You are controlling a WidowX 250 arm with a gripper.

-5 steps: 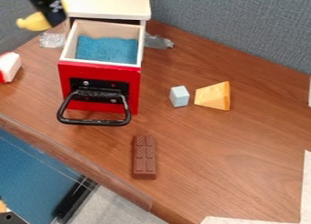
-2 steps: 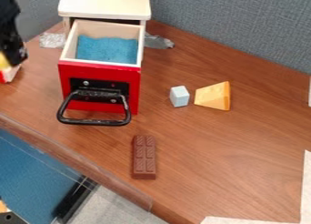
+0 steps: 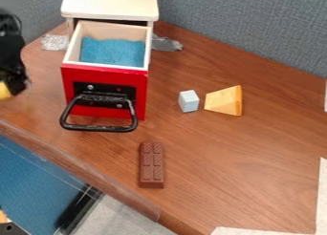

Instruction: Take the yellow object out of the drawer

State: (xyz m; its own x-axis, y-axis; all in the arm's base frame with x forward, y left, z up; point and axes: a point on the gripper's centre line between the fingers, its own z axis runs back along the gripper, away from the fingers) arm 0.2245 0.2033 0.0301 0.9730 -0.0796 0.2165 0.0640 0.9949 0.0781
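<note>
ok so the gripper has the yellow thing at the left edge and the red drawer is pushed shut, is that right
Not quite: the camera view shows the red drawer pulled open, with the blue lining inside it in sight. The gripper does have the yellow object at the left edge.

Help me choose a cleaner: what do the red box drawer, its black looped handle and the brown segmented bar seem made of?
The red box drawer looks like smooth painted wood, given its bare pale rim. Its black looped handle seems glossy metal from its highlights, perhaps plastic. The brown segmented bar looks like matte plastic or rubber with moulded ridges.
</note>
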